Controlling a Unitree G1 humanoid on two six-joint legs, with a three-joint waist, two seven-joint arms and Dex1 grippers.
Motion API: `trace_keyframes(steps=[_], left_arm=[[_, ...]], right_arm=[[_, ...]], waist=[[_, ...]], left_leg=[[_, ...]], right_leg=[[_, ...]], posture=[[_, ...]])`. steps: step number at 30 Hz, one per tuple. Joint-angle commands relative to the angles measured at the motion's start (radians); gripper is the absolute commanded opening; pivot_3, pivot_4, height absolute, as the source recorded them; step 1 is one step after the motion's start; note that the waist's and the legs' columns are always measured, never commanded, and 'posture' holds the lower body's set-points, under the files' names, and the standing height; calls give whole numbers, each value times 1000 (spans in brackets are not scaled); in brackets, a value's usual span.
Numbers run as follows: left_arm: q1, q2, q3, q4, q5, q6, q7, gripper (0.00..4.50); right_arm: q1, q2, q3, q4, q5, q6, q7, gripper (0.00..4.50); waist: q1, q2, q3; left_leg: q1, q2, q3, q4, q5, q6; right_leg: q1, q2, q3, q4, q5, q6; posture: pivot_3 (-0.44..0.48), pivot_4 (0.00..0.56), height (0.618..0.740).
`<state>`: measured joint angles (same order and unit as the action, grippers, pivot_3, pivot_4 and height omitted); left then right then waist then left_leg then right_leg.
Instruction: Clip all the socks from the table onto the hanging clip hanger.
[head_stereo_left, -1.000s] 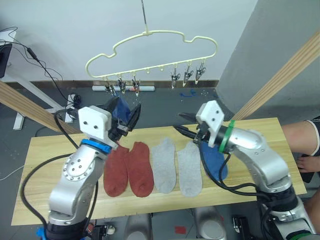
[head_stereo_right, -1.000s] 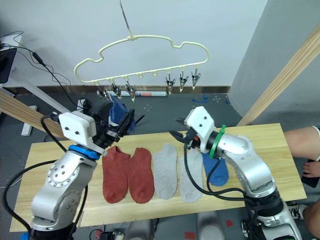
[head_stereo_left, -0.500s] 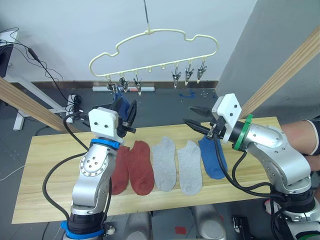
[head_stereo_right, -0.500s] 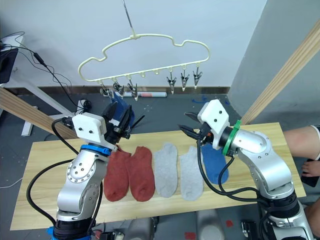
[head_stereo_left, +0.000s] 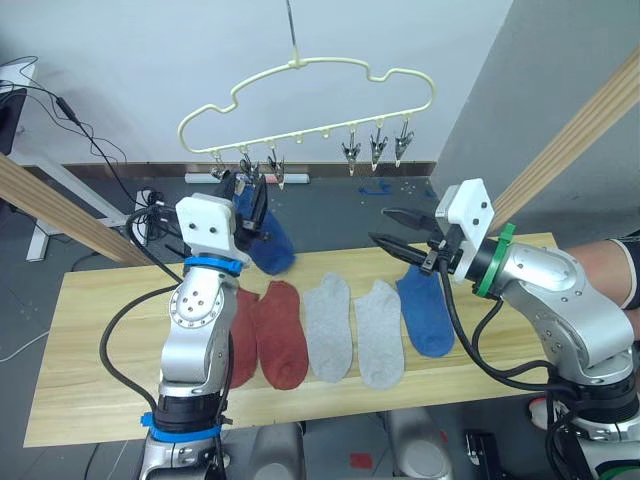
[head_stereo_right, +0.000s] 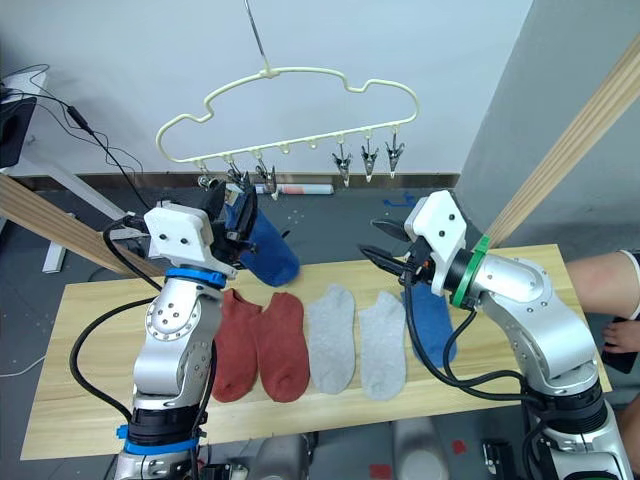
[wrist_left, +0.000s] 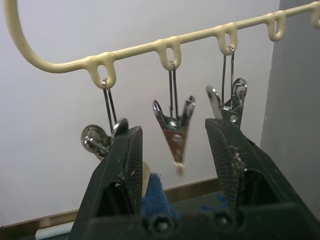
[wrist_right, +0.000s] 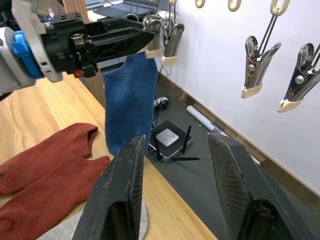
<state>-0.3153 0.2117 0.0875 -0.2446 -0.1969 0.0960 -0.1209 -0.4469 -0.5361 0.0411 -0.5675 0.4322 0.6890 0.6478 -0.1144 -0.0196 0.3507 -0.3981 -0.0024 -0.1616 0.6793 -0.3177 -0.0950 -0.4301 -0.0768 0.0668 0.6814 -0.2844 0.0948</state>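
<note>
Blue sock (head_stereo_left: 268, 240) hangs beneath clip hanger (head_stereo_left: 300, 100); no writing legible.

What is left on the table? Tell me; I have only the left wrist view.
Observer: Five socks lie in a row on the table: two rust-red socks, two grey socks, and one blue sock.
Operator: Report the right gripper.
Observer: The right gripper hovers open above that blue sock, touching nothing.
Operator: Describe the sock at my fingers in full.
Observer: The hanging blue sock droops at full length from beside the left gripper, its top edge up at the leftmost clips of the clip hanger.
</note>
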Motion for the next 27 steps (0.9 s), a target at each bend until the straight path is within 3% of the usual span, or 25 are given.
trace_keyframes(steps=[1, 27], left_arm=[[-19, -4, 14, -2, 8, -35, -5, 2180], [-87, -25, 25, 48, 35, -53, 28, 2180]], right_arm=[[-10, -3, -32, -35, 29, 3, -11, 2049], [-3, -15, -56, -59, 137, 45, -31, 2049]], waist=[[0, 0, 0], [-1, 0, 0]], left_leg=[[0, 0, 0, 0, 0, 0], [0, 0, 0, 0, 0, 0]], right_leg=[[0, 0, 0, 0, 0, 0], [0, 0, 0, 0, 0, 0]], posture=[[-189, 356, 740], [-198, 355, 740]])
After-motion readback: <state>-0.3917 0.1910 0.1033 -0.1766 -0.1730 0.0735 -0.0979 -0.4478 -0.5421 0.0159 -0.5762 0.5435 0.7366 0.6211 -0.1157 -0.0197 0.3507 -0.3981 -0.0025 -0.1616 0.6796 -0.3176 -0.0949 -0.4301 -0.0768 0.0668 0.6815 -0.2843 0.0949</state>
